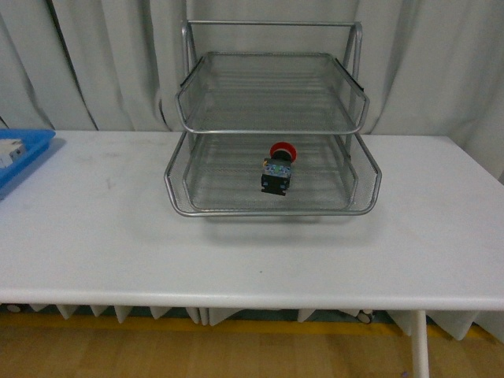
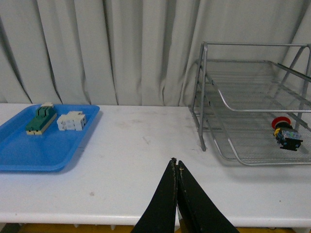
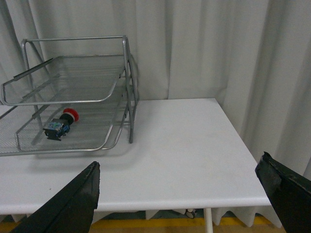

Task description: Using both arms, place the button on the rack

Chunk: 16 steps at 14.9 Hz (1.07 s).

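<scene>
As the button (image 1: 276, 172), likely light and rigid, lies near the lower front edge of the rack (image 1: 268, 213), we would grip its black body; left tool (image 2: 176, 164) pinched together, right tool (image 3: 179, 164) wide.

No text, number or brand can be read in any view. The button (image 1: 276, 172) in the rack (image 1: 272, 213) has a small blue-green patch on its black body, too small to make out. The green block (image 2: 41, 119) and white block (image 2: 71, 121) in the tray (image 2: 29, 158) show no legible marks.
</scene>
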### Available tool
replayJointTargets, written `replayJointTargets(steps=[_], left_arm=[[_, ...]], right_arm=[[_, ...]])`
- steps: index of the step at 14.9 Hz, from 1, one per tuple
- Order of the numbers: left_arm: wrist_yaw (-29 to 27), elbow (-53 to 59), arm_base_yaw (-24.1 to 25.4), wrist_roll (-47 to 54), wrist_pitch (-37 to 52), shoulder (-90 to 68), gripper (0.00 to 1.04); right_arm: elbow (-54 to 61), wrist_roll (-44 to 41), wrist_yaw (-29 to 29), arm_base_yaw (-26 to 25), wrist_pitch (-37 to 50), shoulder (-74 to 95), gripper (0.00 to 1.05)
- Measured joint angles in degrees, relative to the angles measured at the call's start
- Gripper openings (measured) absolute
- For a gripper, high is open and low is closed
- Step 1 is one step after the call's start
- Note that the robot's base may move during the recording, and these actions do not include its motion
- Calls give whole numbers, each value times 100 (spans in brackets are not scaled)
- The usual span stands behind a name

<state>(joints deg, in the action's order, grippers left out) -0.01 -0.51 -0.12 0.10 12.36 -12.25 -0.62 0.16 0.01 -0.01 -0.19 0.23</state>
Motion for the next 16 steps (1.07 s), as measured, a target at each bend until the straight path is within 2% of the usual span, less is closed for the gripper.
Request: replayJointTargets(steps=[3,4,7,8,14,15,16], left_arm=[[0,0,0,0,-254,251,2],[0,0,0,2,-1023,754,2],[-2,-2,2,2,-1279,1174,2],[0,-2,2,-7,-1233,1174,8],[0,-2,2,-7,-1255,1174,85],[0,-2,2,-7,-1255,1174,98],[0,-2,2,-9,-1252,1174,97]], right_arm=[[0,0,0,0,0,0,98],[0,0,2,0,0,0,98],[0,0,2,0,0,0,98],[0,0,2,0,-4,0,98],[-28,11,9,0,-144,26,98],[-192,59,13,0,-118,634,98],[-542,17,111,7,933,1773,98]])
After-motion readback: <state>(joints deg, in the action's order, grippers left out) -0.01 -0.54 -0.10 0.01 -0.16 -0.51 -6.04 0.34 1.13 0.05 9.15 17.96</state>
